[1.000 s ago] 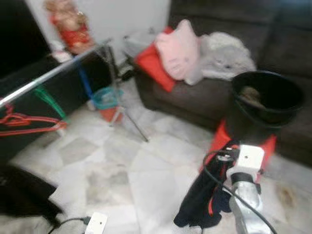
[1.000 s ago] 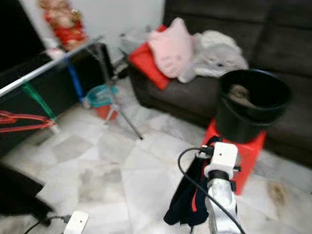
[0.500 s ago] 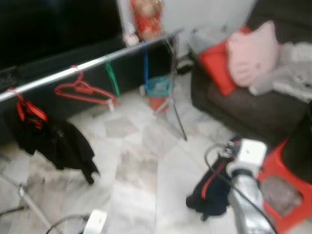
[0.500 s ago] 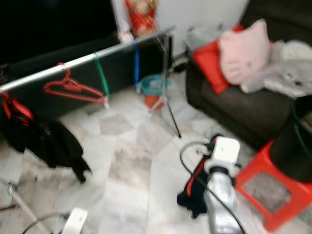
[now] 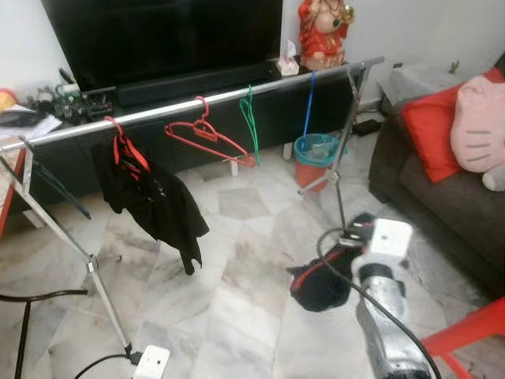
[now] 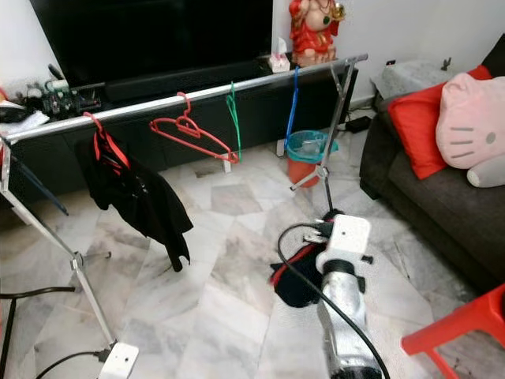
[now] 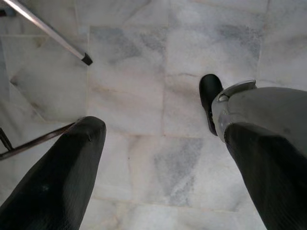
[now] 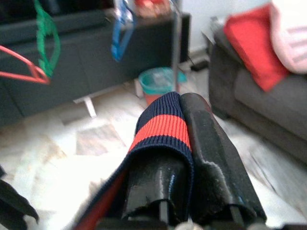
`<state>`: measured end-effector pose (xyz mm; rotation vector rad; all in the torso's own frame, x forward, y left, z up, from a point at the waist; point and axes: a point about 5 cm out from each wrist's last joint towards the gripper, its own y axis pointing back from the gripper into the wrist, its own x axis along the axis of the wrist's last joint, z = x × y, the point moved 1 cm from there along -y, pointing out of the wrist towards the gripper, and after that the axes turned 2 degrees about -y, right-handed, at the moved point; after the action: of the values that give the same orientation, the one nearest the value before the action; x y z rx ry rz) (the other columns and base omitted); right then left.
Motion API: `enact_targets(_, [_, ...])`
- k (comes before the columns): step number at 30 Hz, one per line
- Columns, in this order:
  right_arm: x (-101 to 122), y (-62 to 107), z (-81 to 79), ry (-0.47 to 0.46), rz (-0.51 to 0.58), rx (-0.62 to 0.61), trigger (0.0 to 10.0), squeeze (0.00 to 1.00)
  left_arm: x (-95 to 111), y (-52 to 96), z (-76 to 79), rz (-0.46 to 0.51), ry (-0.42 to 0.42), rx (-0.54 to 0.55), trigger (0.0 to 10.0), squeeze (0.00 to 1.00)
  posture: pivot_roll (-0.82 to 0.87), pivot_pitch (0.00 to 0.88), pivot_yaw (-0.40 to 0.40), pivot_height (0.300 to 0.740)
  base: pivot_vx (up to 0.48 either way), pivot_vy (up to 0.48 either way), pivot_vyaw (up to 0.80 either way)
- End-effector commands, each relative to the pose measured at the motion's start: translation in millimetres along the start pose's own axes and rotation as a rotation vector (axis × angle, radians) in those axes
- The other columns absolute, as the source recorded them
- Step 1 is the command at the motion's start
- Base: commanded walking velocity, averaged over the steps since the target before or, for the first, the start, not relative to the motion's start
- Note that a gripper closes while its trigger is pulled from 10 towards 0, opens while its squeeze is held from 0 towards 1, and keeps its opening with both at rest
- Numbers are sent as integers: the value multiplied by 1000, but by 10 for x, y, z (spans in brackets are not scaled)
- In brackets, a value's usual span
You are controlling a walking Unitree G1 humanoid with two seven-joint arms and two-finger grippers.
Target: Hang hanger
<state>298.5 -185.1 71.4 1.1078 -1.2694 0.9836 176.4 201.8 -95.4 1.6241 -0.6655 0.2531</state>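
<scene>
Silver rail (image 5: 197,105) now crosses your view since the camera swung left off the sofa (image 5: 442,197); your right gripper (image 8: 192,158) stays clamped on the navy-and-red garment (image 5: 319,284), below the rail's blue hanger (image 5: 209,138). Your left gripper (image 7: 153,143) hangs spread, holding nothing.

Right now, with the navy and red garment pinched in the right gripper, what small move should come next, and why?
Probably step toward the clothes rail and raise the right gripper. It is shut on the navy and red garment, held low over the floor, away from the rail. A bare stretch of rail between the green hanger and blue hanger looks usable. The left gripper hangs open.
</scene>
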Motion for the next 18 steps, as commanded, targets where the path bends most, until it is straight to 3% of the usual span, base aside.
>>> enact_targets(1, [-14, -4, 69, -5, -9, -26, 10000, 0, 9, -1, -15, 4, 7, 8, 10000, 0, 12, 0, 33, 740, 0, 0, 0])
enact_targets(11, [1, -14, 42, -7, -3, -16, 10000, 0, 12, -2, -20, 0, -8, 8, 10000, 0, 10, 0, 36, 740, 0, 0, 0])
enact_targets(16, [27, -16, -5, 37, 16, 8, 10000, 0, 21, -4, -25, -3, -49, 8, 10000, 0, 13, 0, 35, 740, 0, 0, 0])
enact_targets(18, [39, -16, -17, 59, 25, 14, 10000, 0, 11, -4, -27, -13, -51, 11, 10000, 0, 12, 0, 36, 740, 0, -294, 741])
